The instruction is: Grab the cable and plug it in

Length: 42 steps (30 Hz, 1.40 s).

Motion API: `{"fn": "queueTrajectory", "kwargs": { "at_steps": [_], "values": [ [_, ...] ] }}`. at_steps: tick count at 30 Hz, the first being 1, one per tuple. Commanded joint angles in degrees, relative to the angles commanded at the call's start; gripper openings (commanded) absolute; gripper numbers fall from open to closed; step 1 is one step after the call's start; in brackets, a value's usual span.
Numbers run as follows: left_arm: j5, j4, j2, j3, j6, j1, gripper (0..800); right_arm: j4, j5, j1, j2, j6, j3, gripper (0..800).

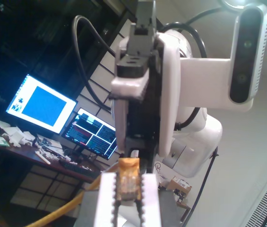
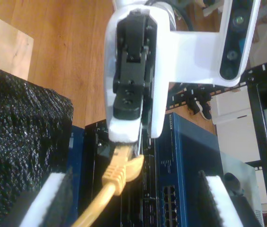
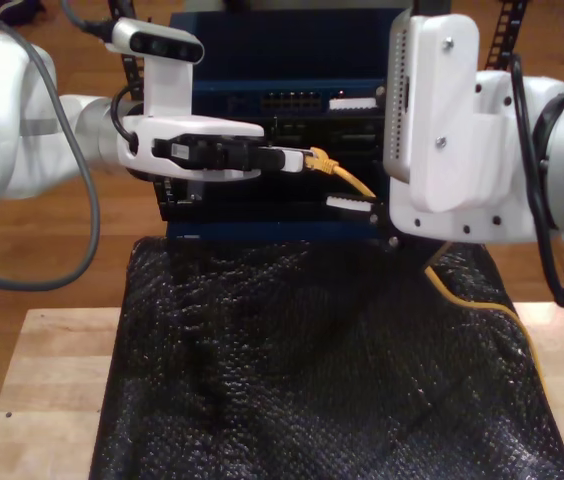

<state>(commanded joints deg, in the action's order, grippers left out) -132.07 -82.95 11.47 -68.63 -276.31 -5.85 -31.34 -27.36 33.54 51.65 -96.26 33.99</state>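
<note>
The yellow-orange cable (image 3: pixel 354 180) ends in a plug (image 3: pixel 318 158), pinched by my first gripper (image 3: pixel 300 160), which reaches in from the exterior view's left. In the first wrist view the plug (image 1: pixel 129 182) sits between the toothed white pads (image 1: pixel 107 198), shut on it. My second gripper (image 3: pixel 348 152), on the large arm at the exterior view's right, is open. Its fingers (image 3: pixel 350 203) stand above and below the cable without touching it. In the second wrist view the cable (image 2: pixel 112 177) runs between the wide-apart pads (image 2: pixel 48 201) toward the first gripper (image 2: pixel 124 139).
A blue network switch (image 3: pixel 282 60) with rows of ports (image 2: pixel 171 198) stands right behind both grippers. A black textured sheet (image 3: pixel 312 370) covers the wooden table (image 3: pixel 52 390) below. The cable's slack (image 3: pixel 507 320) trails down at the exterior view's right. Monitors (image 1: pixel 46 104) glow far behind.
</note>
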Motion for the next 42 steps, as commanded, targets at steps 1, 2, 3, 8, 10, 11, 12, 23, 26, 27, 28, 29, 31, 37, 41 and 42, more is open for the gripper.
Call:
{"fn": "queueTrajectory", "kwargs": {
  "at_steps": [1,2,3,8,10,11,12,23,26,27,28,29,31,37,41,42],
  "values": [
    [-0.2,0.0,0.0,0.0,-0.1,0.0,3,0.0,0.0,0.1,0.0,0.0,0.0,571],
    [-0.3,0.0,0.1,0.0,0.0,0.0,3,0.0,0.0,0.3,0.0,0.0,0.0,556],
    [-0.3,0.0,0.1,0.0,-0.1,0.0,3,0.0,0.0,0.3,0.0,0.0,0.0,539],
    [-0.4,0.0,0.2,0.1,-1.2,0.0,3,0.0,0.5,0.4,0.0,0.0,-0.4,479],
    [-0.4,0.0,0.2,0.1,-1.5,0.0,3,0.0,0.8,0.4,0.0,0.0,-0.4,463],
    [-0.5,0.0,0.2,0.0,-1.5,0.0,5,0.0,0.8,0.4,0.0,0.0,-0.4,462],
    [-0.5,0.0,0.2,0.1,-1.5,0.0,5,0.0,0.8,0.4,0.0,0.0,-0.4,462],
    [-0.6,-0.9,0.2,0.2,-1.5,0.0,7,0.0,0.8,1.0,0.0,0.0,-0.9,366],
    [-0.6,-1.2,0.2,0.3,-1.5,0.0,7,0.0,0.8,1.3,0.0,0.0,-1.0,365],
    [-0.6,-1.2,0.2,0.3,-1.5,0.0,7,0.0,0.8,1.3,0.0,0.0,-1.0,365],
    [-0.6,-1.2,0.3,0.3,-1.5,0.0,7,0.0,0.8,1.3,0.0,0.0,-1.0,365],
    [-0.6,-1.2,0.4,0.3,-1.6,0.0,7,0.0,0.8,1.3,0.0,0.0,-1.0,365],
    [-0.6,-1.2,0.8,0.4,-1.6,-0.1,7,0.0,0.8,1.3,0.0,0.0,-1.0,365],
    [-0.6,-1.2,0.8,0.5,-2.4,0.0,7,0.0,1.0,1.3,0.4,0.0,-1.0,366],
    [-1.5,-1.2,0.9,0.5,-2.5,0.0,7,0.0,1.3,1.3,0.4,0.0,-1.0,367],
    [-1.8,-1.2,0.9,0.5,-2.5,0.0,7,0.0,1.8,1.3,0.5,0.0,-1.1,368]
  ]
}}
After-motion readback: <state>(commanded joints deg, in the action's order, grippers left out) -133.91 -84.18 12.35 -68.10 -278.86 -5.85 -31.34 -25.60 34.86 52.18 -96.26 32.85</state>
